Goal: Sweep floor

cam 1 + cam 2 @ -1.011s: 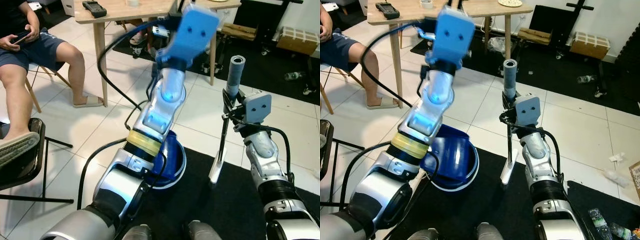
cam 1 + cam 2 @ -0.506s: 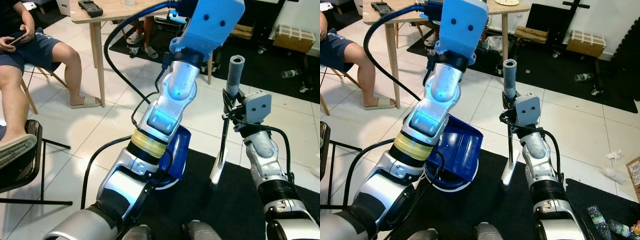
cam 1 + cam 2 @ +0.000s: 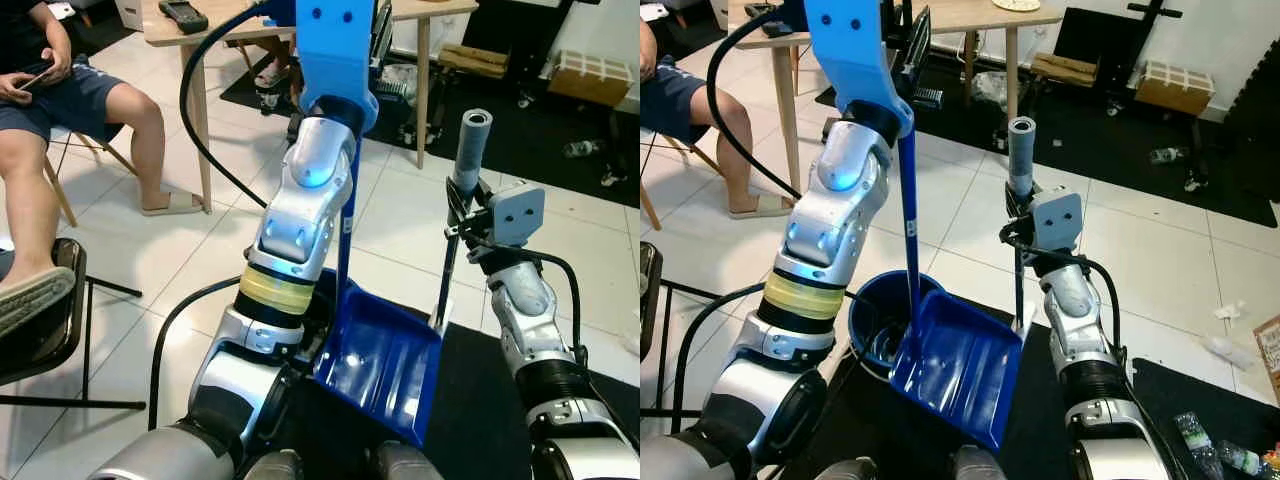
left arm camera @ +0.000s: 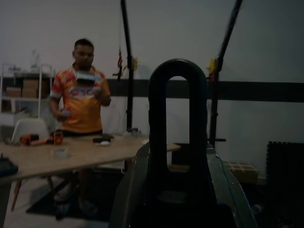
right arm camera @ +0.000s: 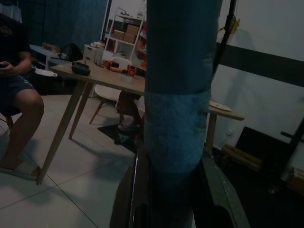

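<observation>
Currently left gripper [image 4: 176, 209] clamps dustpan [image 3: 960, 370] handle, pan tilted above black mat [image 3: 1200, 400]; right gripper [image 5: 171, 190] clamps upright broom [image 3: 1021, 160]. Advice: seat pan lip flat before sweeping.

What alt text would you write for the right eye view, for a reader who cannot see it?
The robot's left arm holds a blue dustpan upright by its long handle, beside a blue bucket on a black mat. The right gripper grips a grey broom handle.
</observation>
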Robot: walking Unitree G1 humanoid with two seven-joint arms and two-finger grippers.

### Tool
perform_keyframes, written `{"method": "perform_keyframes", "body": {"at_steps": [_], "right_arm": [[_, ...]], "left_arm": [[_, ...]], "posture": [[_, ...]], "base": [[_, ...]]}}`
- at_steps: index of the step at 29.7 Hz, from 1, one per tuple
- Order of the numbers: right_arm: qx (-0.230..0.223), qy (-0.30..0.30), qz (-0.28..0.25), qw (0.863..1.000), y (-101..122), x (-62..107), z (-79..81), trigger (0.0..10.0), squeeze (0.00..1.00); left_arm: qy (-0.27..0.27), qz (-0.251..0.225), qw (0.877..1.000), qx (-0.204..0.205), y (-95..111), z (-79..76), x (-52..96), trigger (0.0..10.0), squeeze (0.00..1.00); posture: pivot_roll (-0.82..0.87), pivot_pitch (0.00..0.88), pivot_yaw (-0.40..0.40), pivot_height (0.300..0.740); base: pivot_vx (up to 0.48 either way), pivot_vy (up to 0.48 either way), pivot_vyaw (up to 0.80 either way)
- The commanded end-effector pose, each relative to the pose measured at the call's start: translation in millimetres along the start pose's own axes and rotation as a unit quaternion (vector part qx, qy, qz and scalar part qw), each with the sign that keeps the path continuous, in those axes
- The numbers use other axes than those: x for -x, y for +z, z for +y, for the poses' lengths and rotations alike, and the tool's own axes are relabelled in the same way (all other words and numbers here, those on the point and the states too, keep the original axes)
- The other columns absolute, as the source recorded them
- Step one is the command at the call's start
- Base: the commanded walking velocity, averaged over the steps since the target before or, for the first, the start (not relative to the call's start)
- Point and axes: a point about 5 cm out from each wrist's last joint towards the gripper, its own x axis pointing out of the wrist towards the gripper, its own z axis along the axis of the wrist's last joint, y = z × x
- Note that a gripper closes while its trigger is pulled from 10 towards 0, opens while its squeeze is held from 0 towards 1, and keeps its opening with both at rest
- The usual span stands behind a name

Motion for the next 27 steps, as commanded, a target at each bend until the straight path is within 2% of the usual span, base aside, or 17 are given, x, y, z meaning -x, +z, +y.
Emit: {"method": "perform_keyframes", "body": {"at_steps": [1,3,4,5,6,8,11,12,15,22,27], "right_arm": [[0.001,-0.01,-0.015,1.0,6.1,-1.5,-4.4,10.0,0.0],[0.001,-0.01,-0.015,1.0,5.8,-1.1,-4.6,10.0,0.0],[0.001,-0.01,-0.014,1.0,5.5,-0.9,-4.7,10.0,0.0],[0.001,-0.01,-0.014,1.0,5.5,-0.9,-4.7,10.0,0.0],[0.001,-0.01,-0.014,1.0,5.0,-0.5,-4.7,10.0,0.0],[0.0,-0.009,-0.013,1.0,4.5,-0.5,-4.4,10.0,0.0],[0.0,-0.008,-0.012,1.0,4.2,-0.7,-4.1,10.0,0.0],[0.0,-0.006,-0.012,1.0,4.1,-1.9,-2.9,10.0,0.0],[0.0,-0.003,-0.011,1.0,4.6,-3.4,-2.0,10.0,0.0],[0.002,-0.003,-0.012,1.0,5.2,-3.9,-3.4,10.0,0.0],[0.003,-0.005,-0.012,1.0,5.1,-3.3,-4.6,10.0,0.0]], "left_arm": [[0.013,0.002,1.0,0.001,1.0,6.4,2.1,10.0,0.0],[0.029,0.0,0.999,-0.033,1.0,19.7,2.1,10.0,0.0],[0.044,0.0,0.997,-0.058,1.2,31.5,1.8,10.0,0.0],[0.044,0.0,0.997,-0.058,1.2,31.5,1.8,10.0,0.0],[0.069,-0.002,0.992,-0.101,3.7,51.8,1.5,10.0,0.0],[0.09,-0.008,0.985,-0.146,9.0,70.8,1.6,10.0,0.0],[0.1,-0.009,0.982,-0.161,11.2,79.8,1.4,10.0,0.0],[0.129,-0.007,0.974,-0.184,17.0,102.3,1.4,10.0,0.0],[0.159,-0.004,0.965,-0.207,23.9,126.1,3.2,10.0,0.0],[0.179,0.01,0.957,-0.229,23.2,147.8,9.4,10.0,0.0],[0.184,0.019,0.961,-0.208,20.5,153.9,12.6,10.0,0.0]], "posture": [[0.02,0.018,-0.024,0.74],[0.02,0.018,-0.024,0.74],[0.02,0.019,-0.023,0.74],[0.02,0.019,-0.023,0.74],[0.03,0.019,-0.025,0.74],[0.03,0.018,-0.027,0.74],[0.04,0.018,-0.028,0.74],[0.04,0.017,-0.031,0.74],[0.04,0.013,-0.035,0.74],[0.04,0.007,-0.033,0.74],[0.04,0.003,-0.033,0.74]], "base": [[0.0,0.0,0.0],[0.0,0.0,0.0],[0.0,0.0,0.0],[0.0,0.0,0.0],[0.0,0.0,0.0],[0.0,0.0,0.0],[0.0,0.0,0.0],[0.0,0.0,0.0],[0.0,0.0,0.0],[0.0,0.0,0.0],[0.0,0.0,0.0]]}}
